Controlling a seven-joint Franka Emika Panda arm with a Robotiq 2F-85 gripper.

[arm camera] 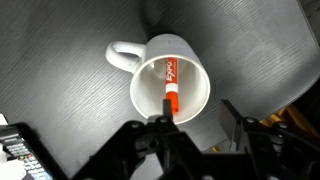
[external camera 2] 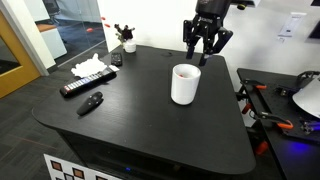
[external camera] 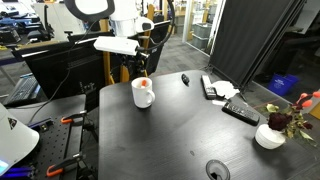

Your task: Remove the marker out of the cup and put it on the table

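Note:
The white cup (arm camera: 172, 78) stands upright on the black table (arm camera: 70, 110), its handle pointing left in the wrist view. The red-orange marker (arm camera: 169, 88) with a white section leans inside it. The cup also shows in both exterior views (external camera: 143, 92) (external camera 2: 185, 84), with the marker's red visible at the rim (external camera: 145, 84). My gripper (arm camera: 195, 120) is open and empty, hanging above the cup's near rim, one finger over the marker's end. In an exterior view the gripper (external camera 2: 205, 52) is above and behind the cup.
A remote (external camera 2: 88, 83), a small black object (external camera 2: 91, 103) and crumpled paper (external camera 2: 88, 67) lie on the table. A white bowl with dark red flowers (external camera: 271, 133) stands near one edge, a round grommet (external camera: 217, 171) near the front. Clamps and cables lie beside the table.

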